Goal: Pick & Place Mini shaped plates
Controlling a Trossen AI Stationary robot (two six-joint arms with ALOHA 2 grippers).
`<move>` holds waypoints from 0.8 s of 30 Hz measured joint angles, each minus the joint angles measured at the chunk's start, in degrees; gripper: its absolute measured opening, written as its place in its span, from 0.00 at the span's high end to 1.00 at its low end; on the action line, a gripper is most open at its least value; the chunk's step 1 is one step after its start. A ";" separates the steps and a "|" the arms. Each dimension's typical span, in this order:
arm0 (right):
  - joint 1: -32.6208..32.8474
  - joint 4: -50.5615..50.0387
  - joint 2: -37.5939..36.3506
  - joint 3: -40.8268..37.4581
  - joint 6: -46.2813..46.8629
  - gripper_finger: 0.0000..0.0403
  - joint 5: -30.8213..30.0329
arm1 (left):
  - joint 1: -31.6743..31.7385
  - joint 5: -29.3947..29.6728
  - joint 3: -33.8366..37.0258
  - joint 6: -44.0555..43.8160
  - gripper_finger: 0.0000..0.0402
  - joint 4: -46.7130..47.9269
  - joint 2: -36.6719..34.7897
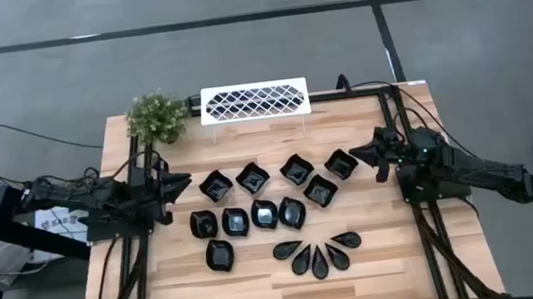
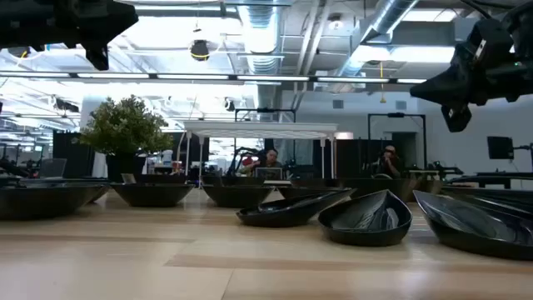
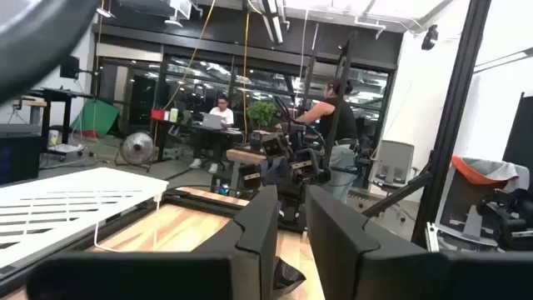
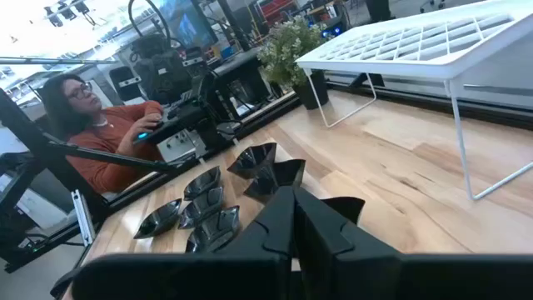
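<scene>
Plates [image 1: 272, 212]: glossy blk, square, rounded, teardrop shapes.

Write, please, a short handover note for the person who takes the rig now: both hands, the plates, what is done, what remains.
Left hand: raised at the table's left side, fingers slightly apart, holding nothing.
Right hand: raised at the right side, shut, empty.
Small glossy black plates: all lying on the light wooden table, in rows in the middle, with the teardrop-shaped ones fanned nearest the front edge.
White lattice rack: at the back edge, beside the small green plant, nothing on it.
Done: no plate placed on the rack.
Left: pick and place every plate.
</scene>
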State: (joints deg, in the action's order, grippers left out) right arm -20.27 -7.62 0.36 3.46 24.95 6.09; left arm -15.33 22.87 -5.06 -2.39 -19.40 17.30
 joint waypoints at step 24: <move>5.69 -11.30 1.65 6.27 1.05 0.99 4.57 | -0.01 0.02 0.00 0.00 0.83 0.00 0.00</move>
State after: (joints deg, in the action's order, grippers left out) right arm -14.58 -18.92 2.01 9.73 26.00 10.66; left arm -15.34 22.90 -5.06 -2.39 -19.40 17.30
